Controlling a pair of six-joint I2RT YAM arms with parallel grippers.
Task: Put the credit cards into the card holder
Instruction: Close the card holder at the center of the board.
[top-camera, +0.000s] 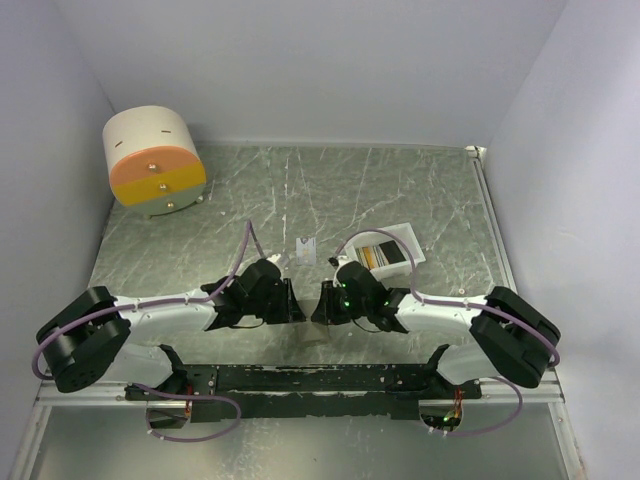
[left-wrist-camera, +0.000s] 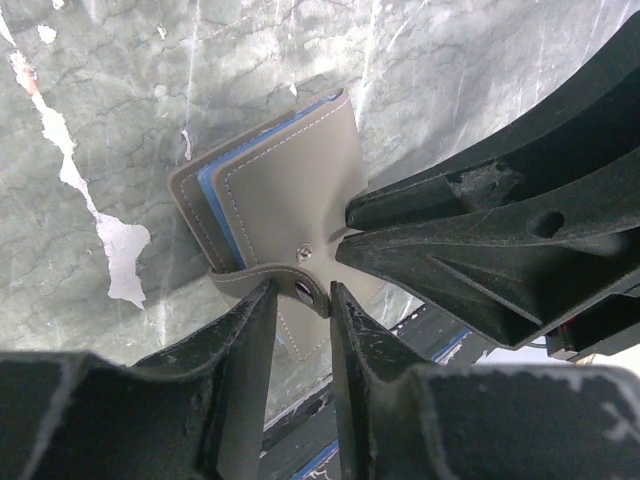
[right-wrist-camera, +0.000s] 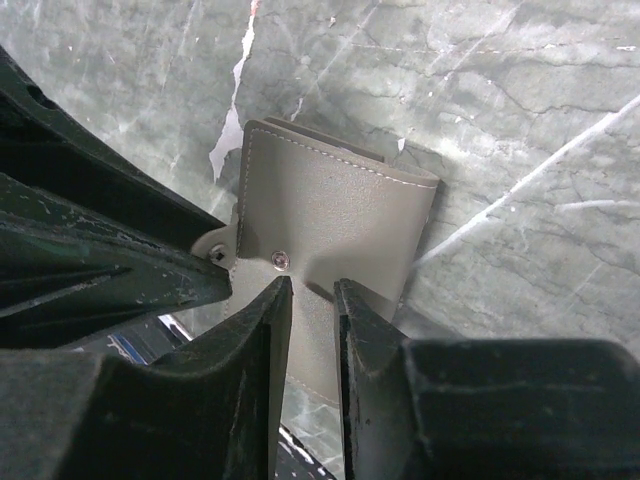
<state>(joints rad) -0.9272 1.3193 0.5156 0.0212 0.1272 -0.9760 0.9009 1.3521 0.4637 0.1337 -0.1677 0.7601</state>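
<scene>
Top external view, near edge first: arm bases (top-camera: 300, 380) at 6 o'clock; left gripper (top-camera: 298, 303) and right gripper (top-camera: 318, 303) meet tip to tip just past them, low over the desk (top-camera: 430, 190); what sits between the tips is not readable from up here.

Left wrist view shows the card holder (left-wrist-camera: 285, 185) there, taupe side toward the camera, folded, a sliver of blue lining (left-wrist-camera: 212, 215) at its 9 o'clock edge; cannot tell whether it rests on the desk or hangs just above it.

Left fingers (left-wrist-camera: 240, 340) slightly spread, astride the snap tab (left-wrist-camera: 303, 289) at the holder's 6 o'clock; tab end sits in the gap, no clear squeeze on it.

Right fingers (right-wrist-camera: 250, 340) close together with a narrow slot, part open over the holder's cover; taupe fills that slot in the right wrist view; in the left wrist view their tips are apart at the cover's 3 o'clock edge and the cover lies smooth there.

Next out: one pale credit card (top-camera: 307, 249) flat on the desk, just beyond the grippers at 12 o'clock, apart from them; white slotted tray (top-camera: 400, 235) near it at 3 o'clock, skewed, dark and yellowish cards (top-camera: 375, 254) in its slots.

Farthest: cream drum (top-camera: 150, 140) with orange and yellow front, at 10 o'clock by the back-left wall, well apart from the rest.
</scene>
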